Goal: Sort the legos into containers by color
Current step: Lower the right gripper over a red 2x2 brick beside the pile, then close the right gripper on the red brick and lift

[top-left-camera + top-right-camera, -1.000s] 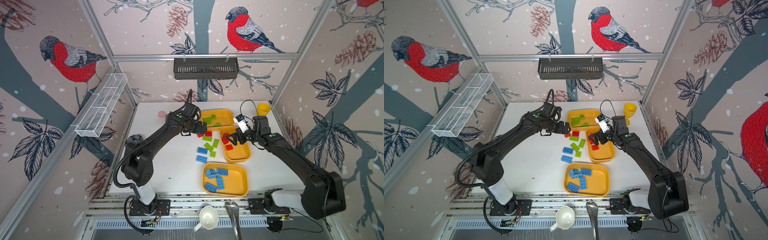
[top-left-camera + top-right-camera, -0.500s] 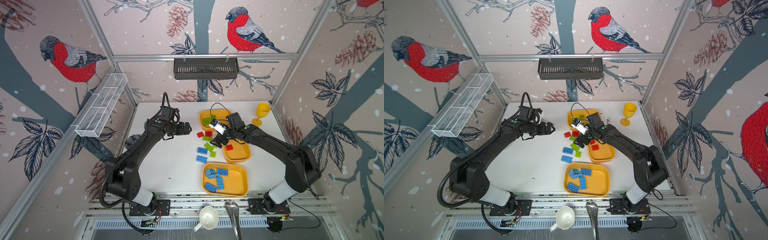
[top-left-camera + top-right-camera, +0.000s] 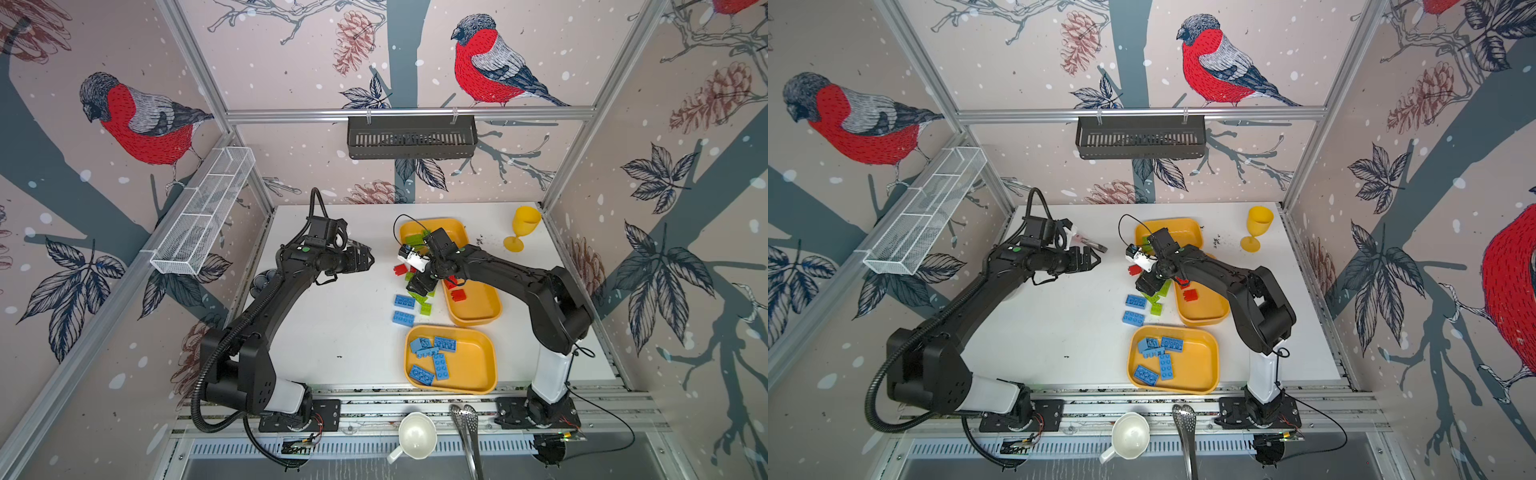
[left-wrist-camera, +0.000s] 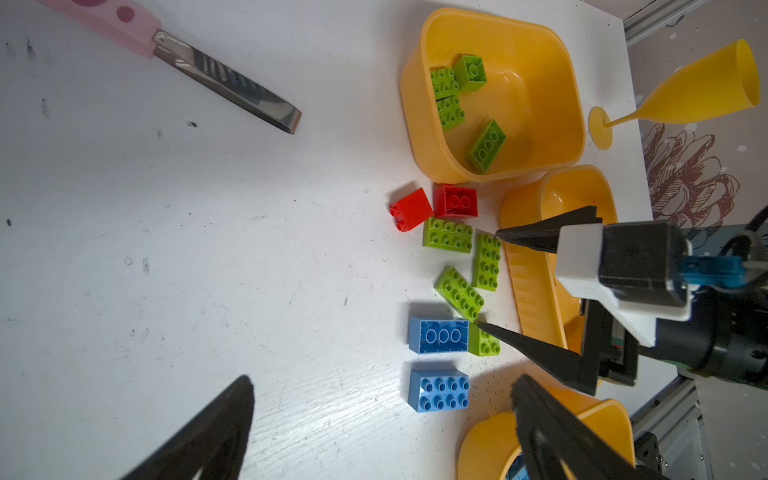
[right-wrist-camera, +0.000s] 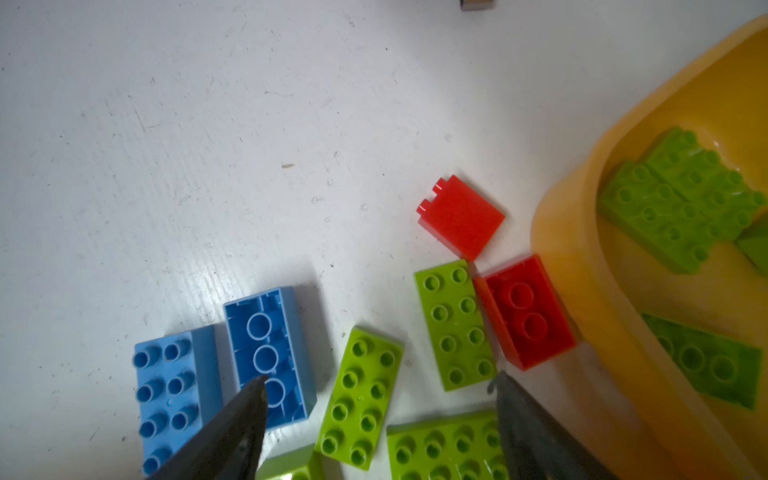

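Loose legos are small studded plastic bricks (image 4: 447, 235), bunched on the white bench (image 4: 208, 249) just beside the far and middle trays. Count on the bench: four lime green, two red (image 4: 411, 209), two light blue (image 4: 438, 390). One blue (image 5: 270, 357) and one red (image 5: 525, 311) lie studs down, and the other red is on its side. Three shallow yellow-orange plastic trays run far to near on the right half, one colour each. The far tray (image 3: 453, 228) holds four green and the near tray (image 3: 473, 361) about five blue. The middle tray (image 3: 482, 307) holds at least two red; the right arm hides the rest. The cluster hugs the trays' left edges, so each drop is a short carry, my read. Right tool (image 5: 378, 380) is low over the cluster, jaws spread, nothing pinched. It's centred over an eight-stud green brick (image 5: 359, 395), set to close across its short side. That looks like the next pick, bound for the far tray. Neighbours crowd it, so a jaw could nudge the upturned blue or the next green. Left tool (image 3: 369, 259) hovers spread and empty over bare bench, well apart from the bricks, likely kept clear so the arms don't clash. Off-task: one yellow plastic goblet (image 3: 521, 228) upright at the far right corner, and one pink-handled metal utensil (image 4: 224, 79) lying near the left tool.
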### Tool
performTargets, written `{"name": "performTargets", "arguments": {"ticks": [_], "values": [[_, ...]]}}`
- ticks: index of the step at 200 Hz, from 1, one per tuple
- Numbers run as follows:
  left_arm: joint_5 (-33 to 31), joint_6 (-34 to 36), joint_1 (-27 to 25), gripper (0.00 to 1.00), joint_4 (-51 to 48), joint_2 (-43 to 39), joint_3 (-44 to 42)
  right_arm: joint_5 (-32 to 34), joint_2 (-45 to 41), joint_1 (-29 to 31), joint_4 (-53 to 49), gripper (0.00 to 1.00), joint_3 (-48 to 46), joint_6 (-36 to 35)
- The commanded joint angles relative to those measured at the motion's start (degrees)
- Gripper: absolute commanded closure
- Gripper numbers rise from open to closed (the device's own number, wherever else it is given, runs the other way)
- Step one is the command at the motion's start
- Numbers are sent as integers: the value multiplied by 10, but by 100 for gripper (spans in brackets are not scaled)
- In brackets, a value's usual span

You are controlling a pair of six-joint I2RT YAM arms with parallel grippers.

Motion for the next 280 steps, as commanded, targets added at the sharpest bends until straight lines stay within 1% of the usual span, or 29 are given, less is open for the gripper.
{"name": "performTargets", "arguments": {"ticks": [1, 25, 38, 58, 85, 104, 128, 170, 199, 236, 280], "values": [[-6, 15, 9, 4, -2, -7, -1, 22, 16, 8, 7, 16, 19, 16], [-16, 18, 15, 4, -5, -8, 0, 47, 27, 27, 31, 18, 28, 2], [-23, 22, 19, 4, -10, -8, 2, 73, 41, 38, 24, 20, 45, -22], [-27, 25, 24, 4, -10, -11, -1, 93, 62, 44, 22, 24, 65, -55], [-37, 26, 29, 4, -10, -16, -8, 97, 83, 45, 27, 26, 90, -88], [-41, 26, 33, 4, -9, -19, -13, 96, 111, 44, 11, 26, 131, -98], [-48, 26, 36, 4, -9, -21, -17, 97, 148, 44, -8, 27, 178, -95], [-55, 27, 40, 4, -8, -30, -35, 105, 192, 42, -28, 27, 228, -78], [-61, 25, 42, 4, -5, -34, -43, 106, 207, 42, -25, 27, 232, -75], [-54, 27, 42, 4, -2, -27, -43, 100, 220, 40, -33, 28, 236, -66], [-46, 27, 42, 5, 4, -21, -47, 83, 207, 43, -38, 30, 209, -53]]}}
